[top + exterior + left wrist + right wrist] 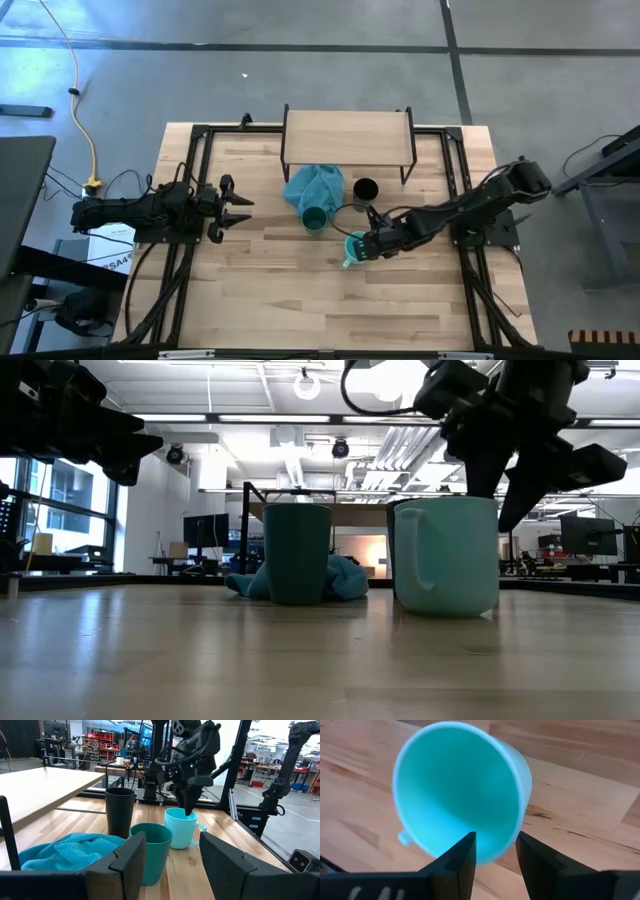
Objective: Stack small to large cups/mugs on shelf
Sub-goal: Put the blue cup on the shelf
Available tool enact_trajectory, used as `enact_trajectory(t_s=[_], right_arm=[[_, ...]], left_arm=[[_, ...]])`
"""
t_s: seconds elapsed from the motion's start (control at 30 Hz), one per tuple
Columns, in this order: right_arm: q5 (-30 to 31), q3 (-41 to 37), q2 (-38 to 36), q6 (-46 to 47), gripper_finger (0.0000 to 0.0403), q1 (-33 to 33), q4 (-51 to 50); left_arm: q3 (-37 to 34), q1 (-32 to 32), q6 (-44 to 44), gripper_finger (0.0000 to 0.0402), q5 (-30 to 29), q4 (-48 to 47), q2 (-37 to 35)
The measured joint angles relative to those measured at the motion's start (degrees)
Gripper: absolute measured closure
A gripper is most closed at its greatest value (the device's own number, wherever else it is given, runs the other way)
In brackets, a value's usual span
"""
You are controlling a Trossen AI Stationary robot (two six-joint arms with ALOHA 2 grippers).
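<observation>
My right claw (494, 851) sits at the rim of the light turquoise mug (462, 787), one finger inside the bowl and one outside the wall, with a slim gap between them where the rim passes. I cannot tell whether the pads are pressing the wall or only flanking it. From above, my dark wrist covers most of the mug (353, 247), leaving only a sliver of pale turquoise and part of the handle in sight. The level camera shows it standing upright on the tabletop (300, 660), smooth and glossy, its loop handle toward the camera's left, its rim partly behind my fingers.

My left claw (236, 207) waits well apart at the left side of the table, fingers spread and released, holding nothing.

The dark teal-green cup (314, 217) stands upright just beside the mug, a plain tapered tumbler touching the soft crumpled blue-teal cloth (312, 185), which lies behind it in the low view. The black cup (366, 189) is a tall matte tumbler near the shelf leg; in the low view it is almost wholly hidden behind the mug.

The shelf (348, 137) stands at the table's far edge, its pale wooden board on thin dark metal legs, with none of the cups on it
</observation>
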Motion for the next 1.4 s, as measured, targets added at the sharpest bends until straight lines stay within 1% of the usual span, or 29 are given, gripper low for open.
enact_trajectory(t_s=[0.3, 0.7, 0.77, 1.03, 1.1, 1.2, 1.4], right_arm=[[0.01, 0.00, 0.33, 1.99, 0.0304, 0.00, 0.34], [-0.03, 0.00, 0.31, -3.55, 0.0394, -0.55, 0.30], [-0.03, 0.00, 0.31, -4.29, 0.0399, -0.55, 0.19], [-0.14, 0.00, -0.90, -6.62, 0.0401, -0.55, -0.02], [-0.16, 0.80, -1.66, -6.27, 0.0402, -0.55, -2.52], [-0.25, 4.35, -2.38, -6.07, 0.0402, -0.87, -9.63], [0.13, 16.03, -2.63, -8.09, 0.0402, -2.61, -28.55]], left_arm=[[0.00, 0.02, 0.00, 0.0227, 0.00, -0.02, -0.02], [0.00, 0.00, 0.46, 0.0227, -0.02, -0.02, 0.00], [0.00, 0.02, 0.46, 0.0227, -0.02, -0.02, -0.02], [0.00, 0.02, 0.46, 0.0227, -0.02, -0.02, 0.00], [0.00, 0.02, 0.46, 0.0227, -0.02, -0.02, -0.02], [0.00, 0.02, 0.44, 0.0227, -0.02, -0.02, 0.00], [0.00, 0.02, 0.42, 0.0227, -0.02, -0.02, 0.00]])
